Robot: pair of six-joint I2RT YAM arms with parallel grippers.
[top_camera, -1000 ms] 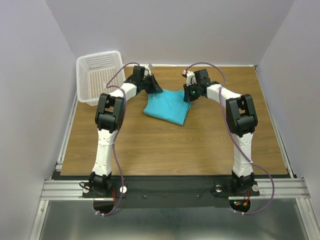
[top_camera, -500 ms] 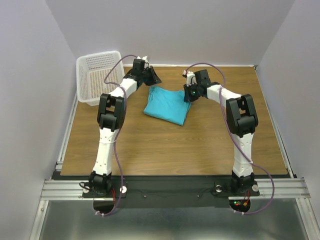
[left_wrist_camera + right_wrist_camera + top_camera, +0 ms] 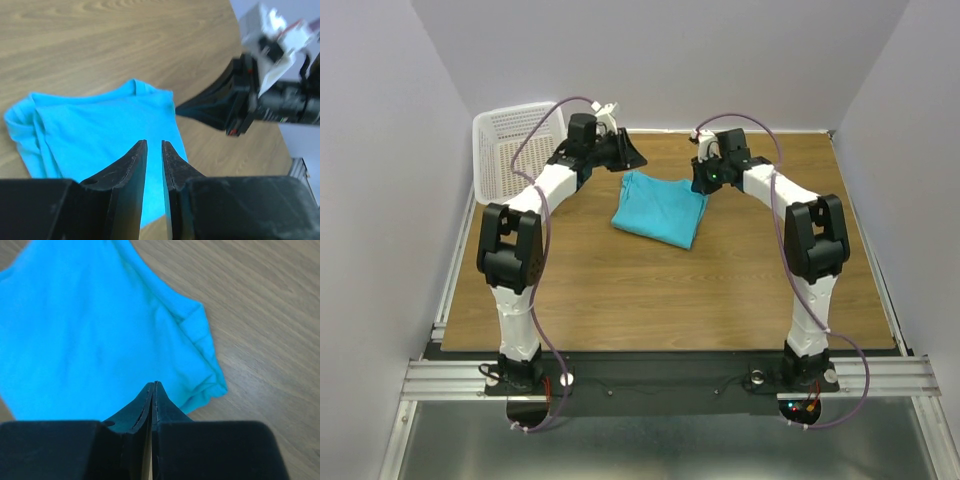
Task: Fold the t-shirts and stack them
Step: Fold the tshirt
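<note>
Fingers of your left gripper (image 3: 153, 143) sit close together with just a thin gap, and nothing is between them. It hangs in the air above the far left side of the t-shirt (image 3: 658, 210) and does not touch it, so I think that hand has no hold on the cloth right now. Your right gripper (image 3: 153, 384) has its fingers pressed tight together, and I see no cloth pinched in them. Its tip points down at the right side of the t-shirt, near a bunched edge, and I cannot tell if it touches the cloth. My guess is that it is there to push that edge flat, since closed fingers cannot grab. The t-shirt lies on the far middle of the table (image 3: 650, 300), between the two grippers, folded into a small lumpy square with one corner pointing at you. It looks mostly folded, but the side edges show loose layers. The white basket (image 3: 510, 150) sits at the far left corner, apart from the t-shirt and out of the way of both arms.
</note>
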